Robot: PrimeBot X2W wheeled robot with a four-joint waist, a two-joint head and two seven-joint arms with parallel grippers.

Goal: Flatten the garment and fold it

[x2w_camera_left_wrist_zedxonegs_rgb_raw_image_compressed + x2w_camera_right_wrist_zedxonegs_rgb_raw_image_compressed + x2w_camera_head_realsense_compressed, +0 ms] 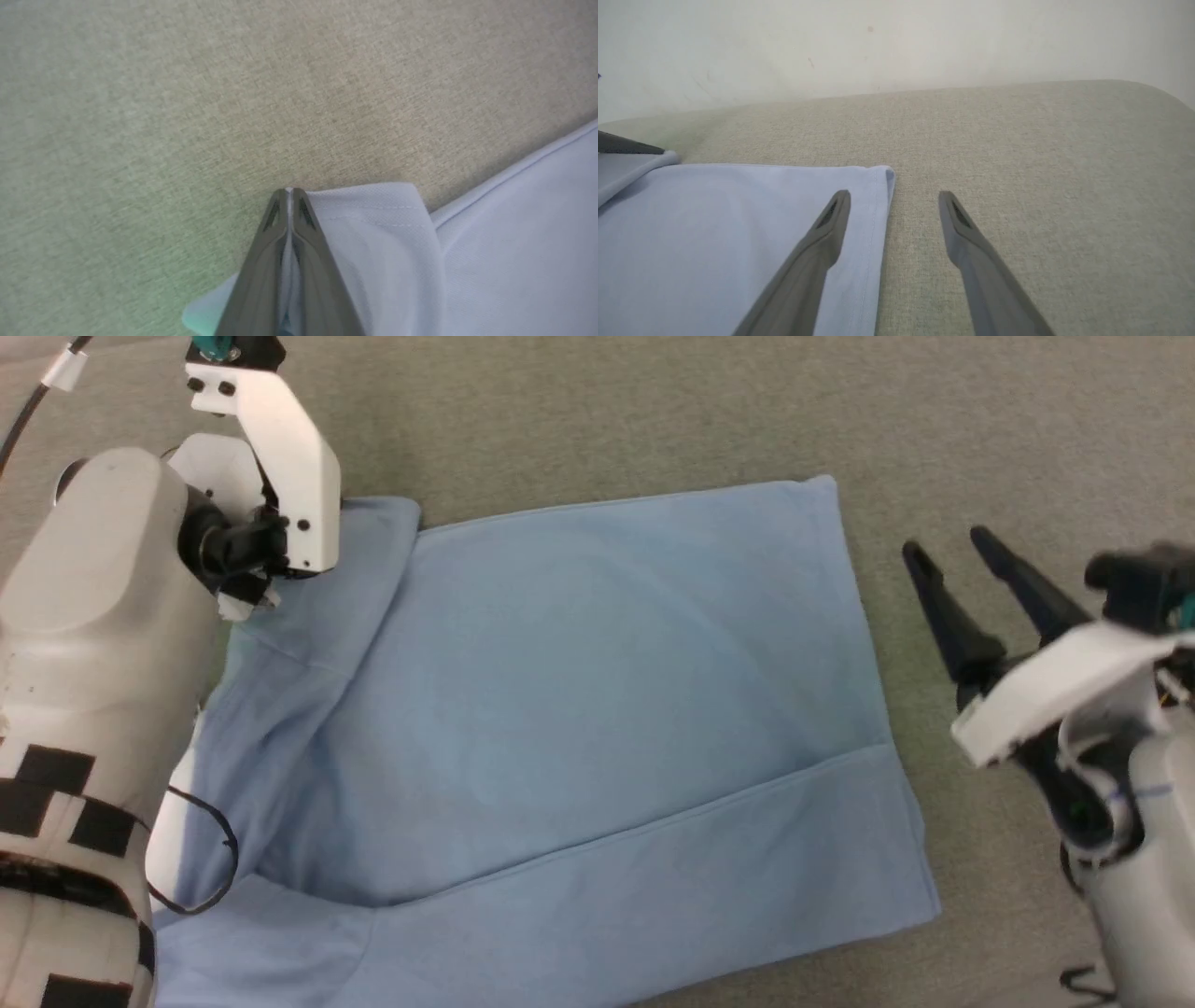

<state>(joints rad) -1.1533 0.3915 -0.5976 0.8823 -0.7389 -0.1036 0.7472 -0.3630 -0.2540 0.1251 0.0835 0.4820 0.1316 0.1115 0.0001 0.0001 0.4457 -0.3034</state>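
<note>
The garment (607, 709), a light blue shirt, lies spread on a grey-green fabric surface (653, 420). A long fold edge crosses its lower half. Its sleeve (355, 579) bunches at the upper left, under my left wrist. In the left wrist view my left gripper (288, 192) is shut on the edge of the sleeve (373, 224), with a thin strip of cloth between the fingers. My right gripper (945, 543) hovers open just right of the garment's right hem. In the right wrist view my right gripper (894, 196) straddles the hem corner (878, 175), one finger over cloth, the other over bare surface.
A pale wall (896, 42) rises behind the surface's far edge. A black cable loop (219, 840) hangs from my left arm over the garment's left side. Bare surface lies beyond and to the right of the garment.
</note>
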